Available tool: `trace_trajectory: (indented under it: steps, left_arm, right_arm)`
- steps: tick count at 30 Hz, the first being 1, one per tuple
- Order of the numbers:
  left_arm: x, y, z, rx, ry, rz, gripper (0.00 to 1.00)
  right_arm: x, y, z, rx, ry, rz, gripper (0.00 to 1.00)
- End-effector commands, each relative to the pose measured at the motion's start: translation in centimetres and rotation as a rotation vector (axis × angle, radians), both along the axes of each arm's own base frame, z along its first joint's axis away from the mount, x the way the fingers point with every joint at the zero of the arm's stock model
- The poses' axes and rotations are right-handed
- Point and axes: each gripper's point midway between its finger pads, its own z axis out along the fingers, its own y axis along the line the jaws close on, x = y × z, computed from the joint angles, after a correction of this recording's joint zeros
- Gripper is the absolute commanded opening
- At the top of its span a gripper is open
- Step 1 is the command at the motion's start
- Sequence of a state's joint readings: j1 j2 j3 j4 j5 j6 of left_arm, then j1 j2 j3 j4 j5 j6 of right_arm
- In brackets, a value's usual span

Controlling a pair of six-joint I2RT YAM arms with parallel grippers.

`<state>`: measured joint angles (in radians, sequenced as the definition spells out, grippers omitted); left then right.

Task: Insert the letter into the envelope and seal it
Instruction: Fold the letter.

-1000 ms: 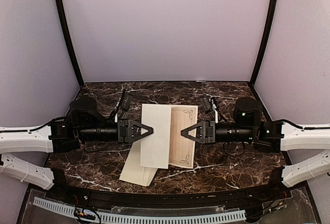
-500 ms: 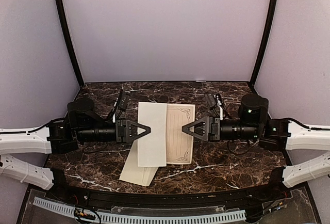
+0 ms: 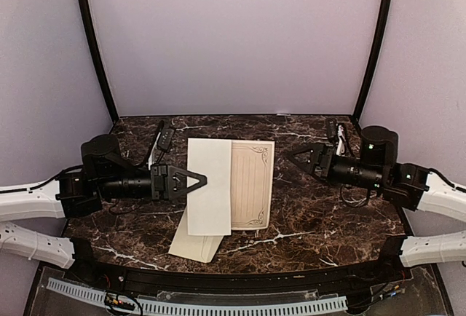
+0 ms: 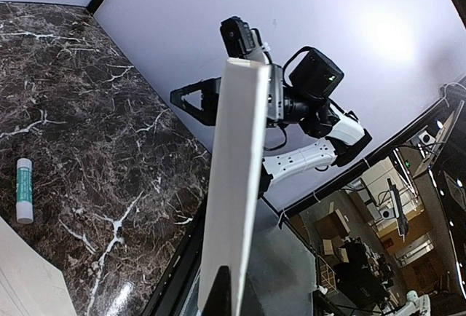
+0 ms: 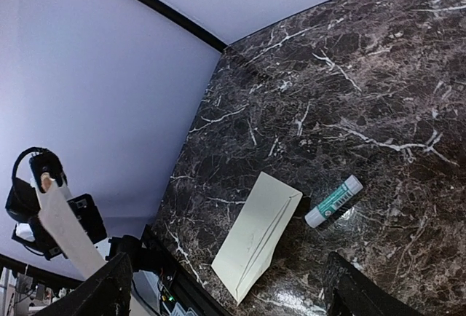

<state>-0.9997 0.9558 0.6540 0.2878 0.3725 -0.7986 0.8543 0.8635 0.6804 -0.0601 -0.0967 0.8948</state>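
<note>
1. My left end effector [image 3: 198, 180] is shut tight on the left side of the letter [image 3: 251, 183]. It now carries the letter alone above the surface [image 3: 320, 214] and has drawn it slightly leftward.
2. The letter hangs half folded, its plain panel lapped over the bordered one.
3. The envelope [image 3: 193, 245] lies flat on the surface beneath the letter's near-left corner, not yet touched.
4. A glue stick [image 5: 333, 201] lies on the surface below the letter, just beside the envelope.
5. My right end effector [image 3: 298, 157] was at the letter's right edge a second ago. It has let go and backed well off to the right, jaws wide and empty.
6. I judge the folding not done: my right side is free to grasp the letter's right edge again.
</note>
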Motion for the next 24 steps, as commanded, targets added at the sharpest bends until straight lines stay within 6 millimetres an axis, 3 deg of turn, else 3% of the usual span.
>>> trace_trajectory:
  steps: [1,5,16,24]
  left_arm:
    - [-1.4,-0.2,2.9,-0.074,-0.048,-0.079,0.0]
    - [-1.9,-0.6,3.6,-0.1,-0.058,-0.117,0.0]
    - [-1.9,-1.5,4.1,-0.134,-0.064,-0.154,0.0]
    - [-1.2,-1.5,3.5,-0.112,-0.062,-0.11,0.0]
  right_arm:
    - [0.4,-0.2,-3.2,-0.032,0.081,-0.01,0.87]
    - [-1.2,2.5,-3.3,-0.009,0.056,0.166,0.88]
    - [-6.7,8.7,1.3,0.057,-0.104,0.503,0.92]
    - [-9.5,9.7,5.6,0.214,-0.191,0.627,0.94]
